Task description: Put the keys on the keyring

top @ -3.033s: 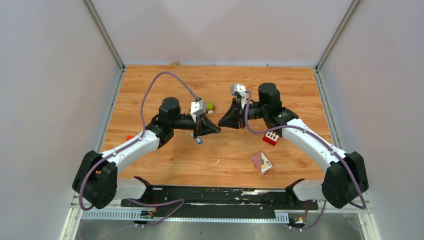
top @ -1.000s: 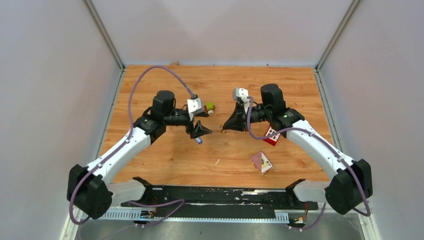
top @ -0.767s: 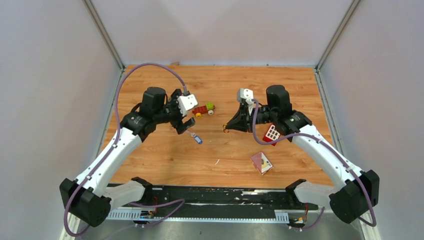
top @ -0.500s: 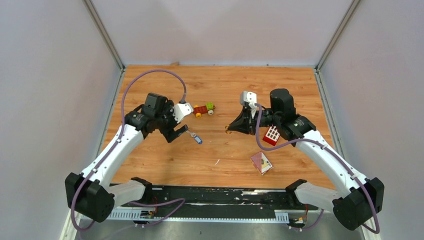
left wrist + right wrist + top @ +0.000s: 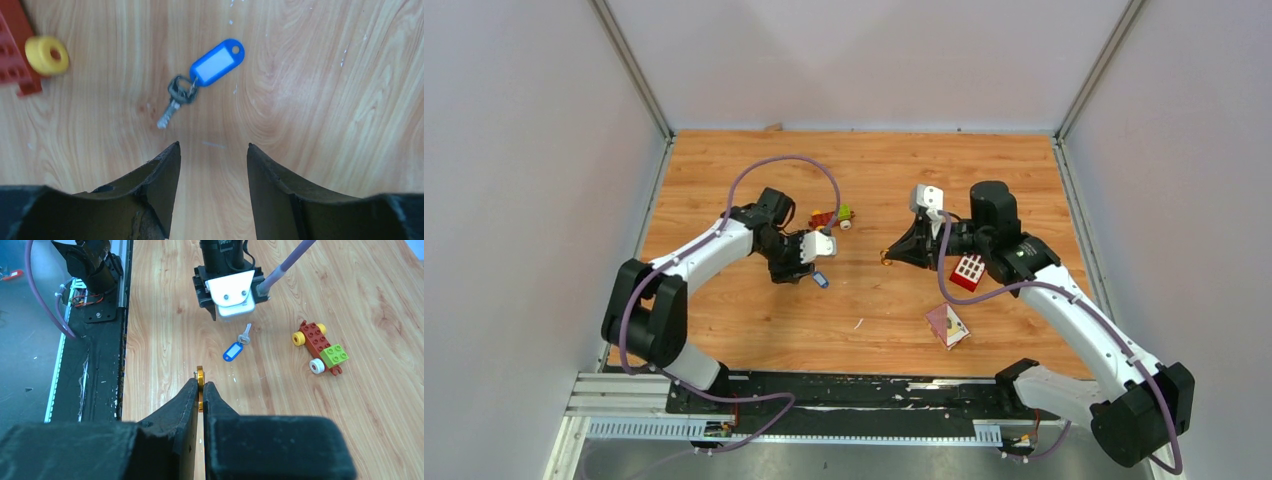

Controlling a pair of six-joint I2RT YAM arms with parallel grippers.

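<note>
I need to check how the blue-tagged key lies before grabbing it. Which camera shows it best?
The left wrist view: the blue-tagged key lies flat on the table, large and unobstructed, its metal blade, ring and tag distinct. The right wrist view shows it small but whole; the top view shows only a blue speck.

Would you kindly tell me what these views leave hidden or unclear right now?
- keyring: right wrist view, seen only edge-on between the fingers of the right gripper; a speck from above.
- key: left wrist view, blade blurred.
- toy car: left wrist view, cut by the left edge.
</note>
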